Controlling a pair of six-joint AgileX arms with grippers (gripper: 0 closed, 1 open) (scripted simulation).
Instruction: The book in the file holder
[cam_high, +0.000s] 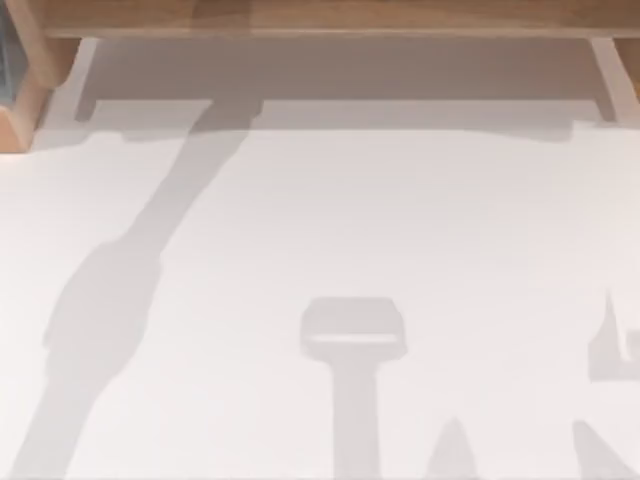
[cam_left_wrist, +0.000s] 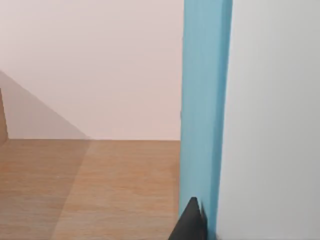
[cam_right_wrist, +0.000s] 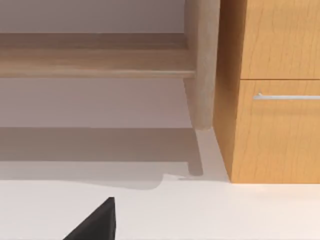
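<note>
The book (cam_left_wrist: 205, 100) stands upright close before the left wrist camera, with a light blue spine and a pale white cover (cam_left_wrist: 270, 125) beside it. My left gripper (cam_left_wrist: 192, 222) is at the book's lower edge, one black fingertip (cam_left_wrist: 190, 220) pressed against the blue spine and the other hidden behind the book. Behind the book lie a wooden board (cam_left_wrist: 90, 190) and a pale wall. A black part of my right gripper (cam_right_wrist: 95, 222) hangs low over the white table (cam_right_wrist: 200, 210). The file holder is out of view.
A wooden shelf (cam_high: 320, 18) runs along the table's far edge, with a wooden upright (cam_high: 30, 90) and a blue-grey strip (cam_high: 5, 60) at the far left. A wooden cabinet with a drawer handle (cam_right_wrist: 285, 96) stands near the right arm. Arm shadows cross the white table (cam_high: 320, 220).
</note>
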